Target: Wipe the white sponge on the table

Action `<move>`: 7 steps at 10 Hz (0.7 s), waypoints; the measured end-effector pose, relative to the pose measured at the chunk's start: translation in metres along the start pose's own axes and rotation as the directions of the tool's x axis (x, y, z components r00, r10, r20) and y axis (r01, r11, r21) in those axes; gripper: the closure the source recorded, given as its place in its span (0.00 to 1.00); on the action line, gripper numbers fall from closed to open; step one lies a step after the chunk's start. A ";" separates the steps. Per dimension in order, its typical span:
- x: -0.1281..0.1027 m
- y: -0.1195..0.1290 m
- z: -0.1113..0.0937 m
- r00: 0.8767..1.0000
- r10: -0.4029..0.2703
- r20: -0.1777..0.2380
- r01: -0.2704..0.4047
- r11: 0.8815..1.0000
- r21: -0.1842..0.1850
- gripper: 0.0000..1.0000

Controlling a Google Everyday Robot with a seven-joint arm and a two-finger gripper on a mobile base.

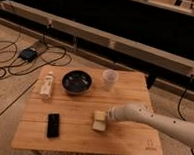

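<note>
**End effector clamped on the sponge, mid-tabletop**

My end effector sits low over the tabletop, reached in from the right on my white arm. Its fingers are fully closed, and the white sponge lies directly at their tip, pressed flat on the wood. I appear to have hold of the sponge's near end; the exact contact is hidden by the end effector housing.

Surroundings, referenced to the end effector:

- Black phone: well to the left, lying flat, slightly nearer the front edge of the tabletop. Apart from the sponge, with bare wood between.
- Dark bowl: beyond and to the left, upright.
- Translucent cup: straight beyond, upright, just right of the bowl and not touching it.
- White bottle: far to the left and beyond, lying on its side near the left edge. It carries a label, but the print is too small to read.
- Small dark mark: to the right and nearer the front corner, on the wood itself; not legible as writing.

No object touches the sponge. The nearest item along the tabletop is the red one to the right, now under my arm.

Off the tabletop, black cables and a dark box lie on the floor far to the left and beyond.
</note>
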 end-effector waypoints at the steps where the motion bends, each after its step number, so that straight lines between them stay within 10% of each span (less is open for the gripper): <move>1: -0.004 -0.011 -0.009 1.000 0.004 0.022 -0.004 1.000 0.026 1.00; 7: -0.037 -0.037 -0.022 0.992 -0.049 0.113 0.037 0.994 0.105 1.00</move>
